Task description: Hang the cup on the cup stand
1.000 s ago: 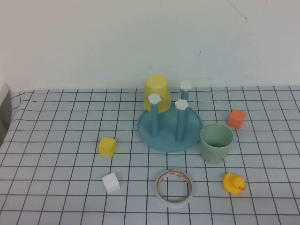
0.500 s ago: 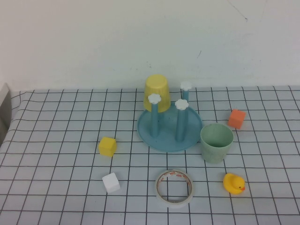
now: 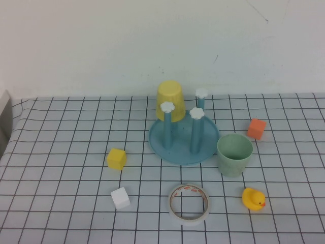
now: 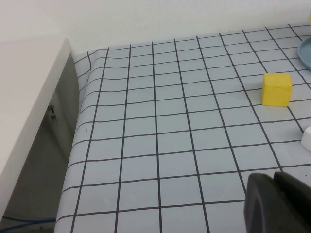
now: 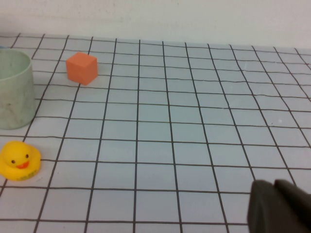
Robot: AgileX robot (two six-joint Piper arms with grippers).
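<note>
The pale mint-green cup point(image 3: 234, 154) stands upright, mouth up, on the checked cloth just right of the cup stand; it also shows in the right wrist view point(image 5: 14, 90). The cup stand point(image 3: 184, 138) is a round blue tray with upright blue pegs topped by white flower knobs; a yellow cup point(image 3: 170, 100) sits upside down on its rear peg. The stand's edge shows in the left wrist view point(image 4: 305, 52). Neither arm shows in the high view. My left gripper point(image 4: 274, 201) is shut and empty, low over the table's left side. My right gripper point(image 5: 276, 206) is shut and empty, low over the right side.
A yellow block point(image 3: 116, 158), a white block point(image 3: 120, 197), a tape roll point(image 3: 189, 204), a yellow rubber duck point(image 3: 252, 199) and an orange block point(image 3: 256, 128) lie around the stand. The table's left edge drops off beside a white panel point(image 4: 29, 104).
</note>
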